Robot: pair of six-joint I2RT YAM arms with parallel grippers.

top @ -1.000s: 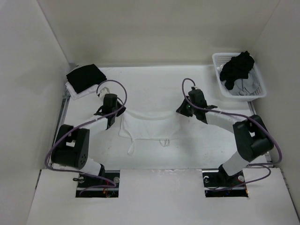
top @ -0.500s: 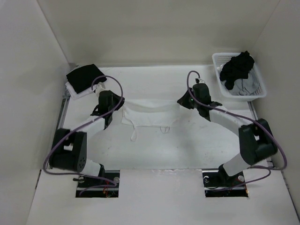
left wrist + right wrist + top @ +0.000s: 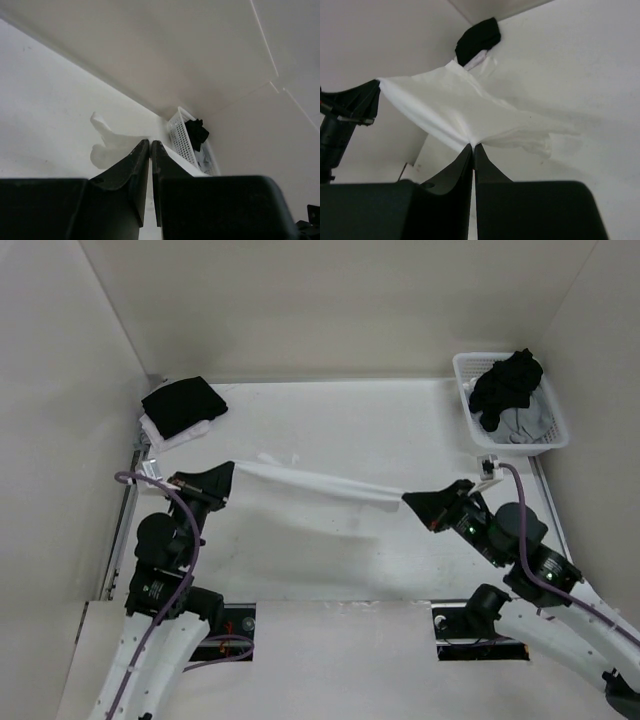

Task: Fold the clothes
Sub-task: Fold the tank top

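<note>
Two arms rise from the near edge of the table (image 3: 330, 560), one on each side. The left arm (image 3: 165, 550) stands upright near the left edge, its wrist bent so that the left gripper (image 3: 228, 472) points right and far. The right arm (image 3: 520, 540) leans in from the near right, and the right gripper (image 3: 408, 500) points left toward the middle. The two grippers are well apart and face each other across the table.

One camisole (image 3: 320, 483) is in play, a thin white one. It is stretched into a narrow band between the two grippers, in the air above the middle of the table, with its shadow on the surface beneath. The left gripper's jaws are pressed together on its left end; from the left wrist view a loose bit of the cloth shows just past the tips. The right gripper's jaws are likewise pinched tight on the right end, the fabric fanning out from the tips in the right wrist view.

At the far left corner lies one pile (image 3: 183, 405), a black garment on a white one. At the far right stands one white lattice basket (image 3: 465, 370) with black and grey garments inside.
</note>
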